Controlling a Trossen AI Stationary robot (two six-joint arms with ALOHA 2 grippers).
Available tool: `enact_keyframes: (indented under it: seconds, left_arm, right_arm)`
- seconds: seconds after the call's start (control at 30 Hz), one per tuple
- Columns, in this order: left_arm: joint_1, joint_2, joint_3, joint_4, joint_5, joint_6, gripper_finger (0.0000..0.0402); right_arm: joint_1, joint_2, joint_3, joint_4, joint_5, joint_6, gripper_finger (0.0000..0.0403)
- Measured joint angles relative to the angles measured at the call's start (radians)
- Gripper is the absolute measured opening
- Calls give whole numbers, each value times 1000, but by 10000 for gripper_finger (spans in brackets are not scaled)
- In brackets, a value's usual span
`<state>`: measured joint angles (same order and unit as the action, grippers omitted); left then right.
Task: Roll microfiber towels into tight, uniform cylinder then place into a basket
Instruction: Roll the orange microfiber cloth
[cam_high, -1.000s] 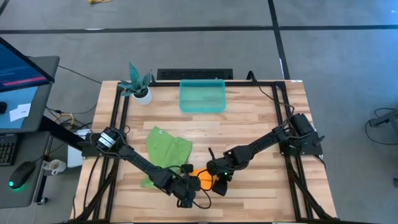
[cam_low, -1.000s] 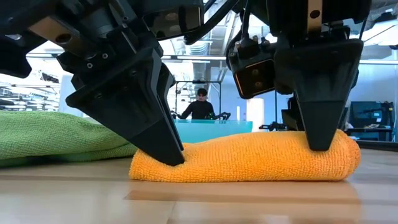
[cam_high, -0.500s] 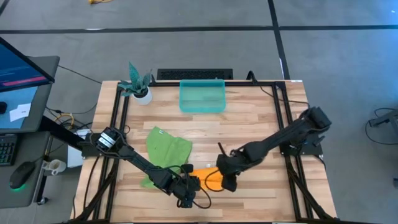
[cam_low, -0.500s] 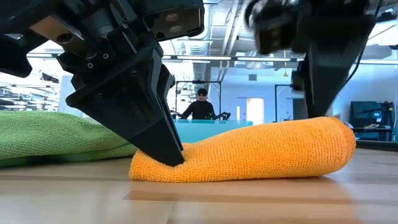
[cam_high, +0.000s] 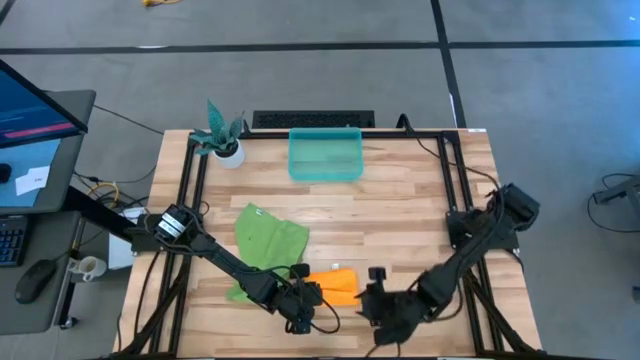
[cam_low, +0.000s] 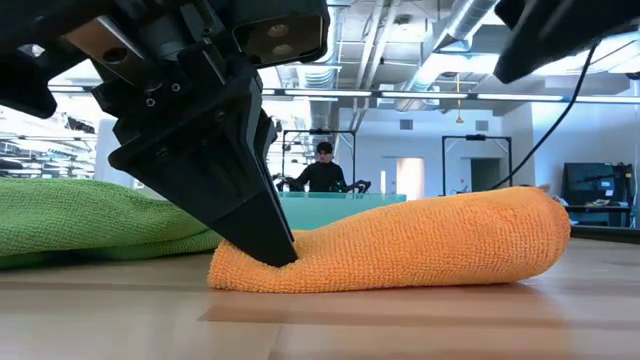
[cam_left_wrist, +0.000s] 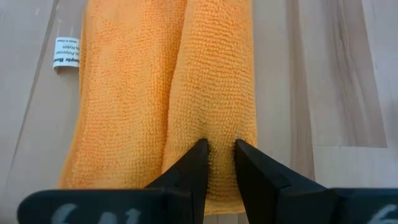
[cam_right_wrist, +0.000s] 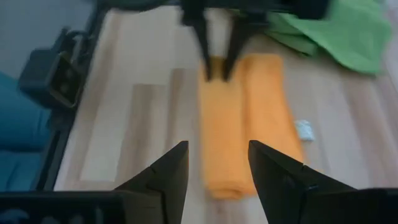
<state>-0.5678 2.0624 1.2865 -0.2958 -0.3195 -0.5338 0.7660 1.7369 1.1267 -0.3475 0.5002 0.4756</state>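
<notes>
From the high view there are two towels on the wooden table (cam_high: 400, 200): one lime green towel (cam_high: 268, 240) lying loose and crumpled toward the left, and one orange towel (cam_high: 335, 286) rolled up near the front edge, just beside the green one. One teal bin (cam_high: 325, 155) sits at the far edge with nothing visible in it, and one small white pot with a teal plant (cam_high: 223, 135) stands at the far left corner. Two arms: the left gripper (cam_high: 305, 296) is right at the orange roll's left end, and the right gripper (cam_high: 378, 292) is just off the roll's right end, apart from it. The low view shows the one orange towel (cam_low: 400, 245) as a fat roll flat on the wood, with the left gripper (cam_low: 280, 248) dug into its near-left end; the green towel (cam_low: 90, 215) is heaped behind it, the bin's teal wall (cam_low: 340, 210) peeks over the roll, and one person (cam_low: 322, 170) stands way back in the room. In the left wrist view the fingers (cam_left_wrist: 189, 171) are pinching a fold of the orange towel (cam_left_wrist: 143, 87), which looks like two lobes side by side, with one white label (cam_left_wrist: 65, 55) at its edge. In the right wrist view the right gripper (cam_right_wrist: 217, 162) is spread apart with nothing in it, pointing at the orange towel (cam_right_wrist: 242, 118) lying ahead; the left gripper (cam_right_wrist: 216, 68) shows at its far end, and the green towel (cam_right_wrist: 336, 31) lies beyond.
</notes>
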Motion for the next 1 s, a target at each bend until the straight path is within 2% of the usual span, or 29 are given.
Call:
enact_keyframes:
  seconds: [0.13, 0.27, 0.37, 0.67, 0.73, 1.0]
  left_arm:
    - [0, 0, 0, 4, 0, -2, 71]
    - [0, 0, 0, 5, -1, -18, 71]
    - [0, 0, 0, 5, -1, -28, 71]
    - [0, 0, 0, 3, -3, -28, 71]
    - [0, 0, 0, 3, -3, -28, 71]
    - [-7, 1, 0, 14, -38, -36, 71]
  right_arm:
    - [22, 76, 0, 72, 2, -39, 179]
    - [5, 138, 0, 137, 24, -40, 154]
    - [-16, 170, 0, 180, 27, -63, 123]
    - [-49, 184, 1, 166, 1, -66, 14]
    - [-57, 184, 1, 156, -9, -55, 8]
    - [-89, 237, 5, 105, -47, 29, 26]
